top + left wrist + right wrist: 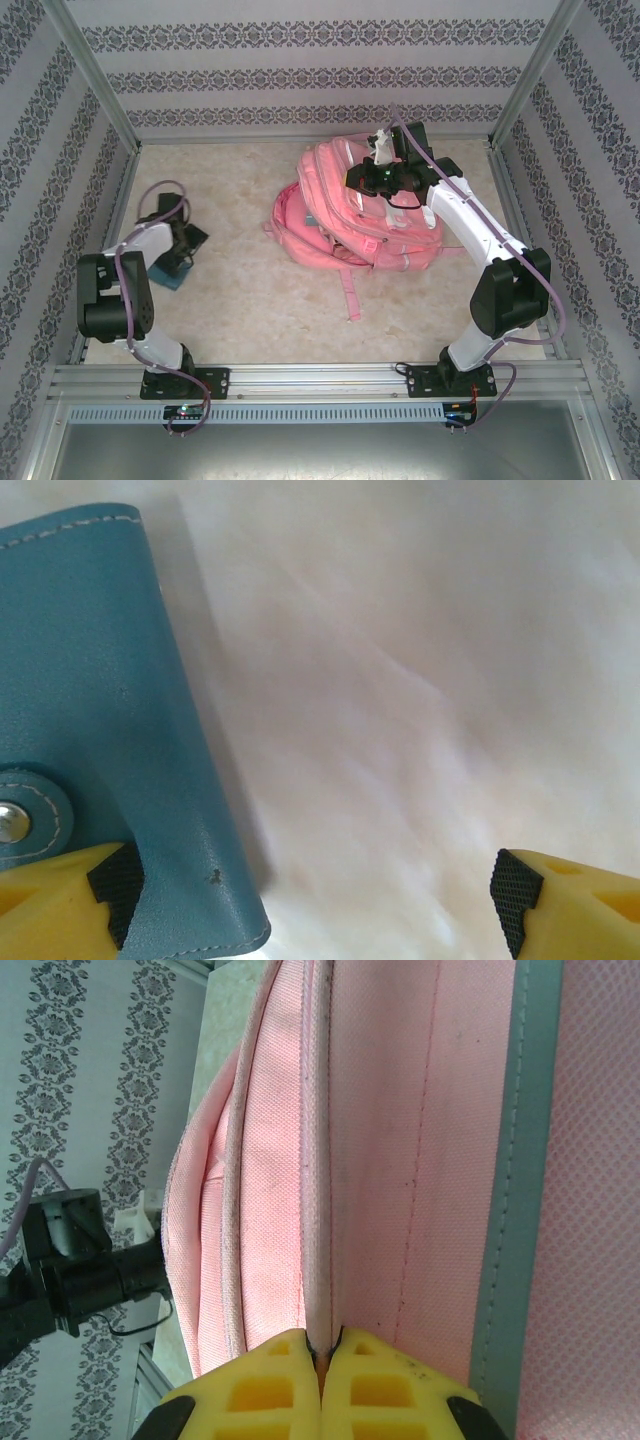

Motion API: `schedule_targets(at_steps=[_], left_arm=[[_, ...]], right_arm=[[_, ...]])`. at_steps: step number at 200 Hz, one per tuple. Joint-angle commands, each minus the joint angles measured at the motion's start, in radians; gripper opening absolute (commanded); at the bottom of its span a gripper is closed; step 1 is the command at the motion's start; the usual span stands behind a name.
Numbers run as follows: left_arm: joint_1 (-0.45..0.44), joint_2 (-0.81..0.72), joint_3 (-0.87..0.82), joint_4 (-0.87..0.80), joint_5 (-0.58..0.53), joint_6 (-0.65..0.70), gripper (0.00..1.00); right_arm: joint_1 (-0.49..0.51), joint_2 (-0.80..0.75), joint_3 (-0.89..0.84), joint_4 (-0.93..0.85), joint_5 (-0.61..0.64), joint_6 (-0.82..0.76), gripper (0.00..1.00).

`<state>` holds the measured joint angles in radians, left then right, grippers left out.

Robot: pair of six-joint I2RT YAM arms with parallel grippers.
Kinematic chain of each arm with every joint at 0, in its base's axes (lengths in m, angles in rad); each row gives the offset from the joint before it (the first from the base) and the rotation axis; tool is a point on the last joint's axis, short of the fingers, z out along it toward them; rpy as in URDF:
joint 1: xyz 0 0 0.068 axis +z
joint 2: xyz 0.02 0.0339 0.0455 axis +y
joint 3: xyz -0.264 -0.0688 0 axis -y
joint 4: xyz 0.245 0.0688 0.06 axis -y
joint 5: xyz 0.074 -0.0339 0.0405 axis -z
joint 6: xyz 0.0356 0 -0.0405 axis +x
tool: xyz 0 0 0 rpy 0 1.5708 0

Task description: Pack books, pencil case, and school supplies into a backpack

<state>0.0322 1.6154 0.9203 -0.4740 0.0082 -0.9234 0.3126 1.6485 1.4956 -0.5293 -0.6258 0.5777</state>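
Observation:
The pink backpack (340, 215) lies on the table right of centre, its white trim stripes showing. My right gripper (368, 180) is at its top and is shut on a raised seam of pink backpack fabric (400, 1140), pinched between the yellow fingers (270, 1380). At the left, a teal-blue leather pencil case (90, 710) with a metal snap lies flat on the table. My left gripper (315, 895) hangs open low over its edge (172, 275), one pad above the case, the other above bare tabletop. Books and small supplies are out of view.
A loose pink strap (350, 290) trails from the backpack toward the near edge. Patterned walls and aluminium posts (95, 80) enclose the beige table (250, 290) on three sides. A metal rail (320, 378) runs along the front by the arm bases.

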Motion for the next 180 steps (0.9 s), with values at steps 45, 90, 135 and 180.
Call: schedule_targets(at_steps=[45, 90, 135, 180], left_arm=[[-0.366, 0.121, 0.17, -0.094, -0.025, -0.07, 0.94], [-0.382, 0.073, 0.172, -0.187, -0.106, -0.025, 0.96], [-0.381, 0.085, 0.152, -0.196, -0.127, 0.056, 1.0], [-0.375, 0.146, 0.167, -0.209, -0.156, 0.106, 0.99]], right_arm=[[0.021, -0.026, -0.001, 0.069, -0.048, -0.019, 0.0], [0.013, -0.035, -0.032, 0.081, -0.045, -0.022, 0.0], [0.015, -0.021, -0.028, 0.097, -0.055, -0.011, 0.0], [0.014, -0.025, -0.025, 0.085, -0.051, -0.018, 0.0]])
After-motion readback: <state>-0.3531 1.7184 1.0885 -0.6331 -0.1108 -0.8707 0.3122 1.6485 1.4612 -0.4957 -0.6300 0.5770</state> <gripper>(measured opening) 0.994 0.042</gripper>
